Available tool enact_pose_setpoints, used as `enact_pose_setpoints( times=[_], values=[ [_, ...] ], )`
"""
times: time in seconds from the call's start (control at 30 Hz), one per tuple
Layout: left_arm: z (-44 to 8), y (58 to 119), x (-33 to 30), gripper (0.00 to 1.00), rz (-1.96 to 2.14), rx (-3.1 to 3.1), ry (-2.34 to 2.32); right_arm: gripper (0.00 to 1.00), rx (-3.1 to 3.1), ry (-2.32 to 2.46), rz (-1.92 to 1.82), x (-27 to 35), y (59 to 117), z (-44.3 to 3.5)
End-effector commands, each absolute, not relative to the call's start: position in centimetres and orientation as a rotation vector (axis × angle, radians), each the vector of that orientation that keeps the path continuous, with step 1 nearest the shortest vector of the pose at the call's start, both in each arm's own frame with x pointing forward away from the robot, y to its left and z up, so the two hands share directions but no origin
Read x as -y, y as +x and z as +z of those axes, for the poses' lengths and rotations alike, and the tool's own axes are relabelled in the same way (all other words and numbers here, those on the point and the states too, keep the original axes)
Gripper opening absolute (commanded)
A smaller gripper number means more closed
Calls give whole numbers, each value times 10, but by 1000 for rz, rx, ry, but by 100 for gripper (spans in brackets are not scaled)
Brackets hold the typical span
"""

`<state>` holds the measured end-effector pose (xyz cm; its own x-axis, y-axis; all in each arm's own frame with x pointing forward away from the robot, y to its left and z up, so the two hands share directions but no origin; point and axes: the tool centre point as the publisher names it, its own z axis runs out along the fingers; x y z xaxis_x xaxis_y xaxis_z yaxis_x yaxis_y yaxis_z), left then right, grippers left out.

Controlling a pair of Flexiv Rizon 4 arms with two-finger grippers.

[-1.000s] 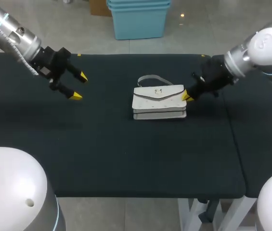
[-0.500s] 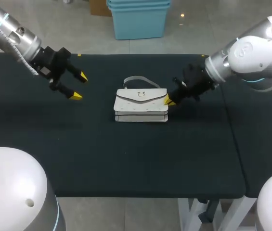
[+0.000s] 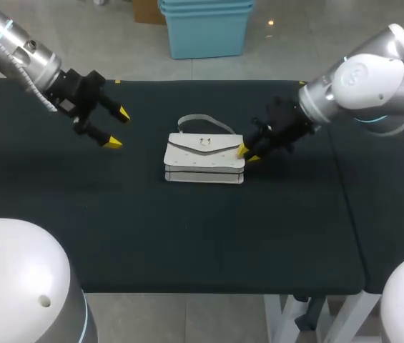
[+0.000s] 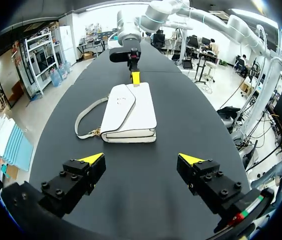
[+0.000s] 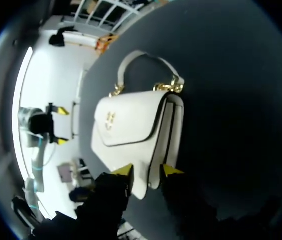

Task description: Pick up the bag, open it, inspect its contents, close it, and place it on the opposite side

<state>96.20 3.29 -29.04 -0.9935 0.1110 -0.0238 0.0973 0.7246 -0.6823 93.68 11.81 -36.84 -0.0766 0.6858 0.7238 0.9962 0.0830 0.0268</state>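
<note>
The black tabletop (image 3: pixel 187 243) lies bare along its near edge, and past that strip, about the middle, a small white handbag (image 3: pixel 203 158) lies flat on its back. Its layered base faces the near edge and its pointed flap (image 3: pixel 205 146) faces up, closed over the front. A small gold clasp (image 3: pixel 203 141) sits high on the flap. At the handbag's right end is the right gripper (image 3: pixel 247 153), on the arm that comes in from the right side. Its fingers are drawn close together and pinch that end. In the right wrist view one yellow tip (image 5: pixel 123 170) lies against the flap face and the other against the layered side, with the corner of the handbag caught between them. The handbag rests on the tabletop and is not lifted. On the far side of the handbag its pale strap (image 3: pixel 205 120) arches out flat over the cloth, joined to the body by gold links at both ends. Farther back and well off to the left, the left gripper (image 3: pixel 117 127) hangs above the tabletop, well apart from the handbag. Its fingers are spread wide and hold nothing. From the left wrist view the handbag lies ahead of those parted fingers, with the right gripper touching its far end.
</note>
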Motion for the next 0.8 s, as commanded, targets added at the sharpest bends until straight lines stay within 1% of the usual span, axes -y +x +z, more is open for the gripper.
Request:
enact_pose_setpoints(
  times=[0.03, 0.2, 0.4, 0.8],
  values=[
    [-291, 963, -33, 100, 1150, 2898, -176, 100, 1883, -1668, -724, -105, 931, -350],
    [-291, 963, -33, 100, 1150, 2898, -176, 100, 2050, -1627, -691, -88, 926, -320],
    [-291, 963, -33, 100, 1150, 2898, -176, 100, 2400, -1512, -630, -92, 916, -283],
    [-289, 972, -27, 100, 1147, 2868, -212, 100, 2972, -1366, -509, -113, 900, -259]
  ],
)
